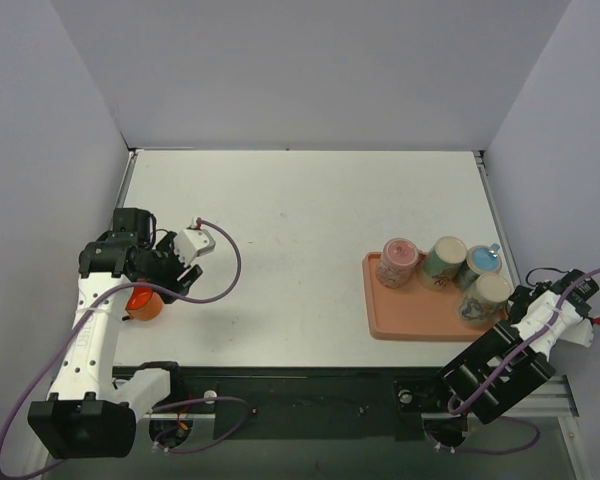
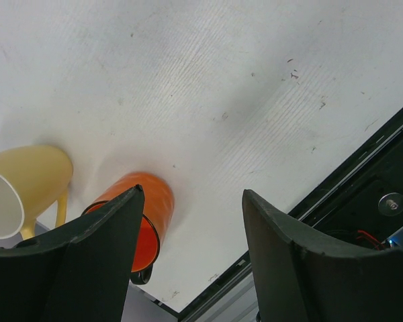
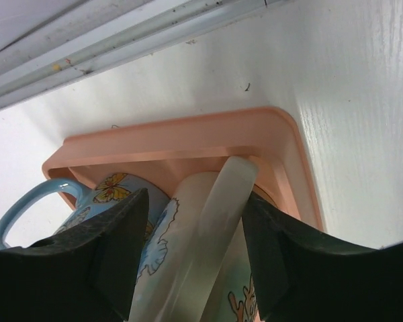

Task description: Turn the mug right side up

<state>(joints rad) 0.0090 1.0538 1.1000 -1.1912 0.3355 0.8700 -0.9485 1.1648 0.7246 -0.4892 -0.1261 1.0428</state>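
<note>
An orange mug (image 2: 156,201) stands upright on the white table; it also shows in the top view (image 1: 145,302). A yellow mug (image 2: 33,176) stands upright beside it. My left gripper (image 2: 191,194) hangs above the table just right of the orange mug, open and empty; in the top view it (image 1: 168,275) is above the orange mug. My right gripper (image 3: 195,194) is open, its jaws on either side of the pale handle (image 3: 218,215) of a cream sea-pattern mug (image 1: 486,295) on the pink tray (image 3: 188,137).
The pink tray (image 1: 410,322) at the right holds a pink mug (image 1: 398,262), a green-patterned mug (image 1: 444,260) and a blue butterfly mug (image 1: 479,265), beside the cream one. The table's near edge and black rail (image 2: 363,168) lie close to the left gripper.
</note>
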